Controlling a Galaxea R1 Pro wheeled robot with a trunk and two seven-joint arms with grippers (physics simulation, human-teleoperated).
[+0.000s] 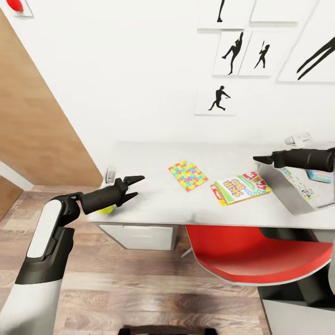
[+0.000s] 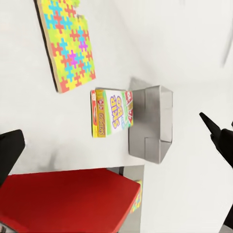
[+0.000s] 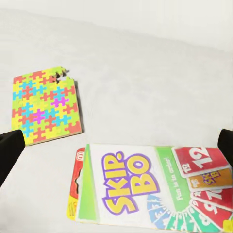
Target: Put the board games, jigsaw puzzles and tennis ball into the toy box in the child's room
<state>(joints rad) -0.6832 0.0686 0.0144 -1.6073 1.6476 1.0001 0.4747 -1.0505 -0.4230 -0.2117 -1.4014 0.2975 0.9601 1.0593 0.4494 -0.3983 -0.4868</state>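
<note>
On the white table (image 1: pixel 158 200) one jigsaw puzzle (image 1: pixel 187 175) lies flat, and at its 4 o'clock lies a Skip-Bo game box (image 1: pixel 241 188), near but apart. The grey toy box (image 1: pixel 298 197) stands at 3 o'clock of the game box, already holding some flat things. The left gripper (image 1: pixel 136 187) hovers with jaws released; the tennis ball (image 1: pixel 106 210) peeks under its arm. The right gripper (image 1: pixel 260 159), above the toy box, has open jaws.

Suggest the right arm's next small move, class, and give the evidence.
Probably lower the open right gripper toward the Skip-Bo game box. It lies flat on the table just outside the toy box, and the right wrist view looks straight down on it.
</note>
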